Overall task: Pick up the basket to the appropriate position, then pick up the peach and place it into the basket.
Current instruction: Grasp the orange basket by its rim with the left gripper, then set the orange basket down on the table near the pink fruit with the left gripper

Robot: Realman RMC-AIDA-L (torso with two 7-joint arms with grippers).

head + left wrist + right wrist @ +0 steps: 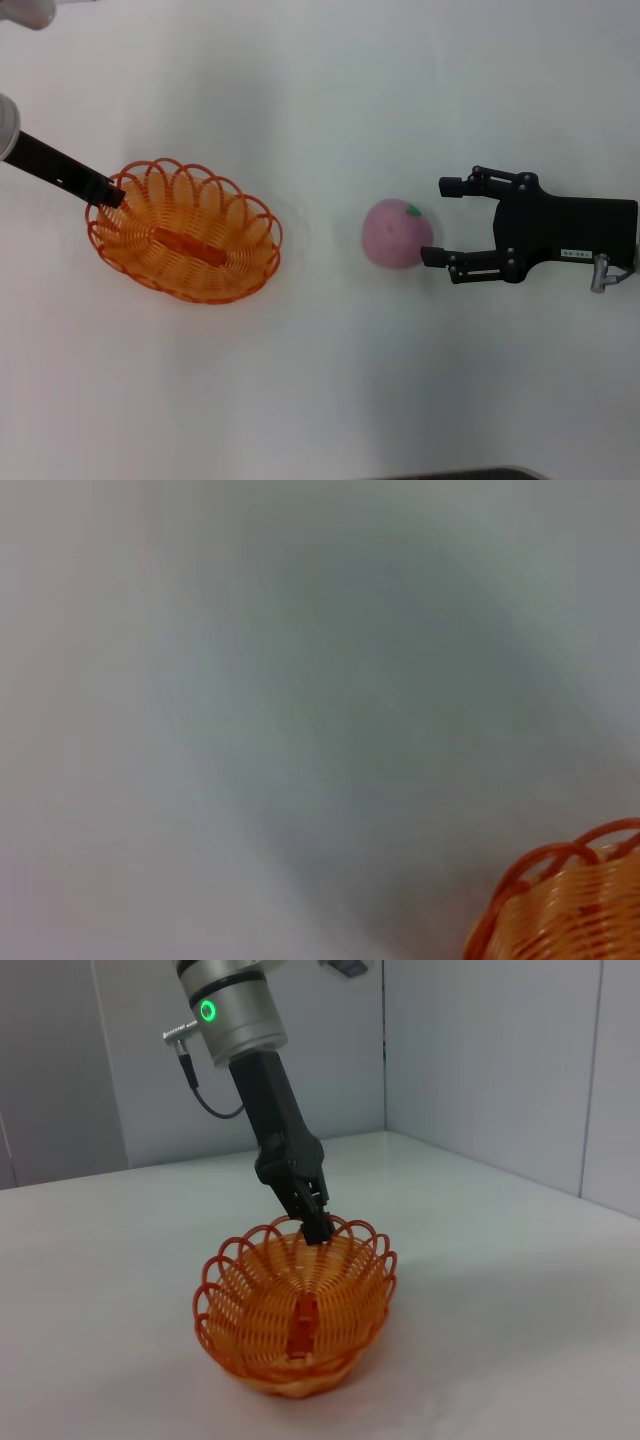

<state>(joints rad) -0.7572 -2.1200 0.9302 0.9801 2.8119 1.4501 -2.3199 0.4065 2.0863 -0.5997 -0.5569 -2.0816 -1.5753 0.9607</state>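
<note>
1. the basket (185,232) sits on the white table (320,400) at about 9 o'clock in the head view. the left gripper (112,192) is at its rim, on the basket's 10 o'clock edge.
2. in the right wrist view the left gripper's fingertips come down onto one scalloped loop of the far rim and look closed on it. the basket's base appears to rest on the table, so i judge the basket step is only at its start, with the move still to come.
3. whether this spot is the "appropriate position" cannot be read from the pictures. the basket does lie well apart from the peach (397,233), which is roughly at 3 o'clock from it.
4. the basket holds no fruit. only an orange ridge in its floor shows inside, apparently part of the basket itself.
5. the peach stands on the table near the centre, green spot up, still outside the basket, so the whole peach step is left to do.
6. the right gripper (444,221) lies level at 3 o'clock of the peach with its jaws spread wide and nothing between them. its nearer fingertip is just beside the peach, perhaps touching it.
7. the left wrist view shows only a corner of the basket rim against blank table.
</note>
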